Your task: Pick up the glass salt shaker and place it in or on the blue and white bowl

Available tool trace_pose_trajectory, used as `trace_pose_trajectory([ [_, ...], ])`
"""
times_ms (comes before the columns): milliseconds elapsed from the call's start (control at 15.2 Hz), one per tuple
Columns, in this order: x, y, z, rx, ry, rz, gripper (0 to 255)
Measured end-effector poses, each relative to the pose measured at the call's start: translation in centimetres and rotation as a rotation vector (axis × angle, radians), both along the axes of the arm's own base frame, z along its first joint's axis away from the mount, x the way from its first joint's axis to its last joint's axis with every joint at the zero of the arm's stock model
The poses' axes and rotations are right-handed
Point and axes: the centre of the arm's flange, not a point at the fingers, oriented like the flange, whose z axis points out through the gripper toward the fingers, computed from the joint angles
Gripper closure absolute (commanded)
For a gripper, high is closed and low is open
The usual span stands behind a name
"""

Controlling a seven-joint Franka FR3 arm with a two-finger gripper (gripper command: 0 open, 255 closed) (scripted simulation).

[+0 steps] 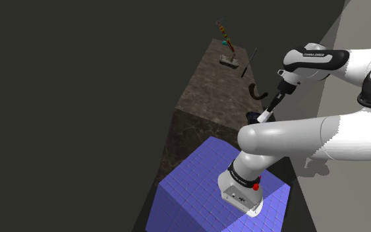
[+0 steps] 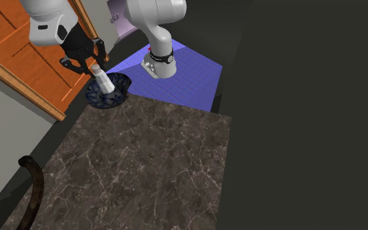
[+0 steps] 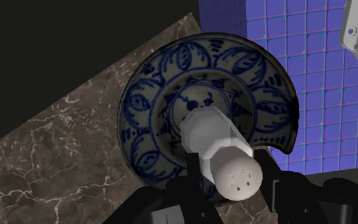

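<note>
Dark veined marble worktop (image 2: 143,170), orange door (image 2: 12,32) at ten o'clock from patterned bowl (image 3: 152,95). Hand (image 3: 231,175) clenched on white shaker (image 3: 222,143), tilted over bowl. Lettering on arm (image 1: 315,58) unreadable.

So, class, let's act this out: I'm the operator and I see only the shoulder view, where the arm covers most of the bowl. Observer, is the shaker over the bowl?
Observer: Yes. In the second exterior view the shaker hangs tilted, with its base down in the hollow of the bowl. I cannot tell whether they touch.
Operator: Is it gripped?
Observer: In the wrist view the pincer clasps it from both sides, near its holed cap.
Operator: Where does the bowl stand?
Observer: On the marbled counter, at the edge next to the blue stand.
</note>
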Motion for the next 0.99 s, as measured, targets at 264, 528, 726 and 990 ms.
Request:
trace_pose_trajectory([
  [264,0.0,0.0,0.0,0.000,0.000,0.000,0],
  [528,0.0,-0.1,1.6,-0.001,0.000,0.000,0],
  [726,-0.3,-0.4,4.4,-0.001,0.000,0.000,0],
  [990,-0.1,-0.4,5.0,0.000,0.000,0.000,0],
])
